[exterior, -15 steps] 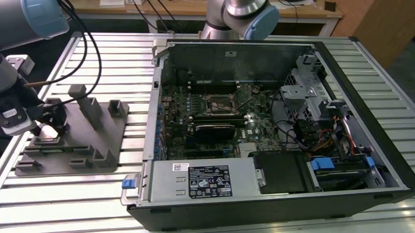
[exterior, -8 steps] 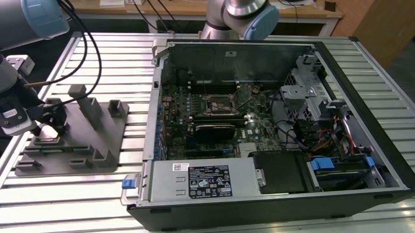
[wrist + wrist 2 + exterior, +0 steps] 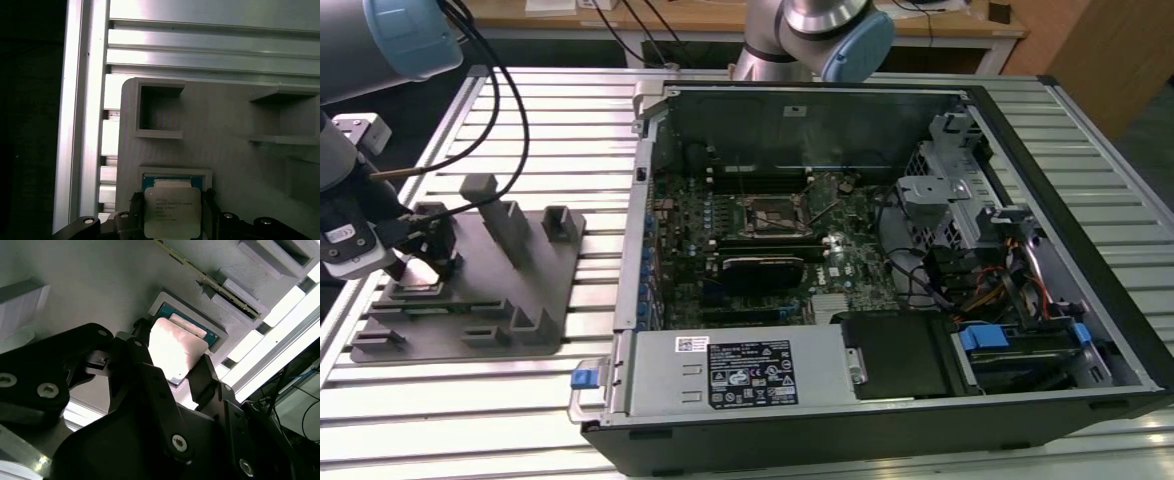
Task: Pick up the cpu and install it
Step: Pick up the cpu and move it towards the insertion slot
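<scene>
Cpu place: the cpu [image 3: 172,210] [image 3: 175,347] is seated flat in a square recess of the grey tray [image 3: 534,290], which is laid on the slatted tabletop [image 3: 480,400] at the exterior view's left.
Cpu facing: the silver top is turned upward and is seen in both wrist views; being square, no long axis is shown.
Cpu look: a bright metal lid with faint print, edged by a thin green rim.
Fingers: the fingers [image 3: 209,202] are open around two opposite cpu edges.
Gripper: the gripper [image 3: 427,268] is held low over the tray, well apart from the open computer case [image 3: 881,420].

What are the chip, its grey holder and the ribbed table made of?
The cpu: top looks like silvery metal, glaring bright. The grey tray: probably matte plastic, dull and even. The table slats: likely aluminium, pale with long streaky reflections.
</scene>
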`<action>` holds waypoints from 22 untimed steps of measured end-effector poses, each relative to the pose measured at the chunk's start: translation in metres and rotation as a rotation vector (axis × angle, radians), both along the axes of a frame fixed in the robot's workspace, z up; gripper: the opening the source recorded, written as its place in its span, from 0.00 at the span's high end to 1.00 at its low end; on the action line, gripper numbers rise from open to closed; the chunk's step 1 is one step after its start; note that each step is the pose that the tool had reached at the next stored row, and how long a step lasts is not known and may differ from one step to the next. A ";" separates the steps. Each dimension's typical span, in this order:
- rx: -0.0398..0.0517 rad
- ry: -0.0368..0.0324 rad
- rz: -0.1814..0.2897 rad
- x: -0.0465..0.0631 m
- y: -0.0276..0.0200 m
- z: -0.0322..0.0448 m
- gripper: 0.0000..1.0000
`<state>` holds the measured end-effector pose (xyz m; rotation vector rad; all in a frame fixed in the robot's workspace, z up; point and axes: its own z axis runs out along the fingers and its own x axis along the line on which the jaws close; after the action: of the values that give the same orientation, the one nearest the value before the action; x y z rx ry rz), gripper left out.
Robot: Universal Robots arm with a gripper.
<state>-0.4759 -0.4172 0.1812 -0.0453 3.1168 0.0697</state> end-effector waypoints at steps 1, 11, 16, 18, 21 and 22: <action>0.0000 0.0001 0.000 0.000 0.0000 0.0000 0.45; 0.0002 -0.0003 0.000 0.000 0.0000 0.0012 0.33; 0.0000 -0.0001 0.000 0.000 0.0000 0.0015 0.33; 0.0000 -0.0001 0.000 0.000 0.0000 0.0015 0.33; 0.0000 -0.0001 0.000 0.000 0.0000 0.0015 0.40; 0.0000 0.0000 0.000 0.000 0.0000 0.0016 0.45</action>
<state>-0.4759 -0.4171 0.1827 -0.0452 3.1168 0.0697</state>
